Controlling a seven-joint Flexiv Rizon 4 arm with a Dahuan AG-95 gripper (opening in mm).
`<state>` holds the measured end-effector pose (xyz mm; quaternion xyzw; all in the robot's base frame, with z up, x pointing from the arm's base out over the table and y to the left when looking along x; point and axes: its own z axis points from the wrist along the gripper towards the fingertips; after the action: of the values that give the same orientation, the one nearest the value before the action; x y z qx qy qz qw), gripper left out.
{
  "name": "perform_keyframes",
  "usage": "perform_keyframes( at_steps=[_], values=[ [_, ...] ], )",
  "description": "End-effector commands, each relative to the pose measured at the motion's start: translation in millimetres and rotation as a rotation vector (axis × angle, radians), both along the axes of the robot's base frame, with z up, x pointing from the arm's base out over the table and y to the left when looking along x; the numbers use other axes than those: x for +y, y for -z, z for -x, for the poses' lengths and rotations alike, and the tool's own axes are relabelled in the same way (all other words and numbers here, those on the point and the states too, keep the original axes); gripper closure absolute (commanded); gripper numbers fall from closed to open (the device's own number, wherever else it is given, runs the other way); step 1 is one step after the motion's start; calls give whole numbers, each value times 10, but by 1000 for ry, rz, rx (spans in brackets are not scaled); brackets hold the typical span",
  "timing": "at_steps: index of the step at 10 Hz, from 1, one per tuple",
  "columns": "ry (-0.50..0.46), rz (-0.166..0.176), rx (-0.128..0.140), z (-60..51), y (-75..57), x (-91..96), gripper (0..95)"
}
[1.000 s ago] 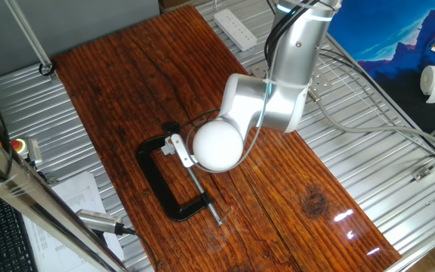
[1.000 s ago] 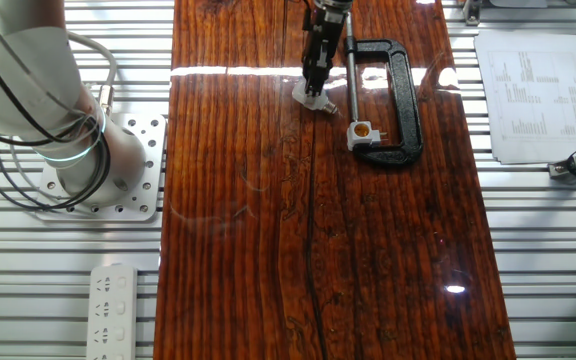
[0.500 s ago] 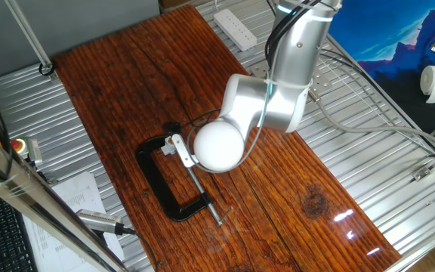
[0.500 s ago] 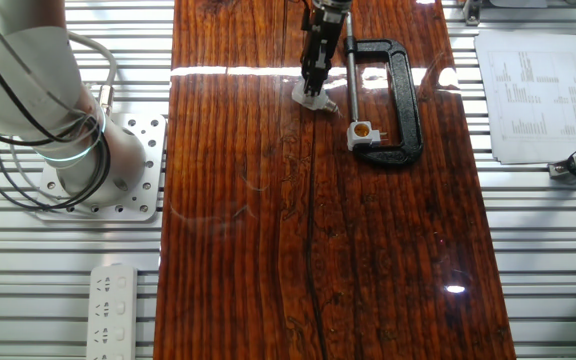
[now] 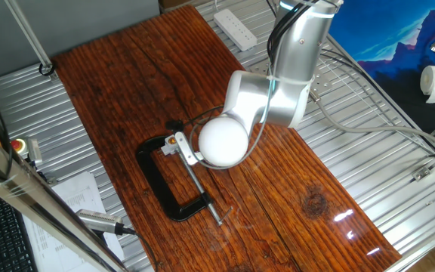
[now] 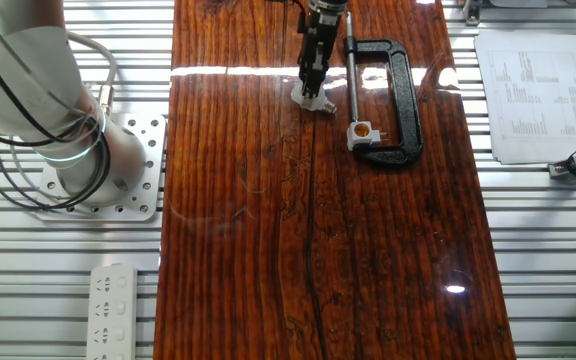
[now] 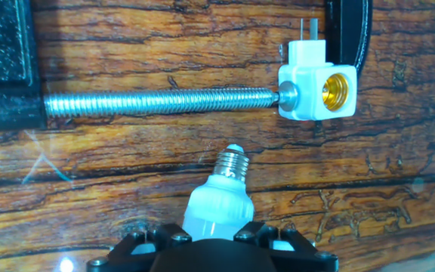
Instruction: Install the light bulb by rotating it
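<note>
The arm (image 5: 278, 91) is silver-grey with a rounded white joint cap (image 5: 222, 142), a thin teal ring and black cables; the tool (image 7: 214, 253) looks black, with small screws.

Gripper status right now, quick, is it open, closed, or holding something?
Gripper: closed on the small white frosted light bulb, silvery screw base pointing away from the hand, not yet in the white socket block.

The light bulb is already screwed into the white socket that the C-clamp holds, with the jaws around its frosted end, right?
Not quite. The hand view shows the light bulb still out of the white socket: its screw base is bare and points up over open wood, to the left of and below the socket's opening. The rest stands: the C-clamp pins the socket, and the jaws hold the bulb's frosted end.
</note>
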<state>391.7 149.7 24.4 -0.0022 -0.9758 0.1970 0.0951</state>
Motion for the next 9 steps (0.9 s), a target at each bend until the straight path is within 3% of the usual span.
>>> perform_keyframes(
  at_steps=[1,2,4,6,7,9],
  values=[
    [-1,-2,-2,-8,-5,2,570],
    [-3,-3,-2,-8,-15,2,760],
    [-9,-6,5,-11,-69,3,760],
    [-40,-26,22,-15,-226,6,760],
    [-56,-50,23,-14,-330,0,760],
    [-94,-140,35,-20,-568,-120,760]
  ],
)
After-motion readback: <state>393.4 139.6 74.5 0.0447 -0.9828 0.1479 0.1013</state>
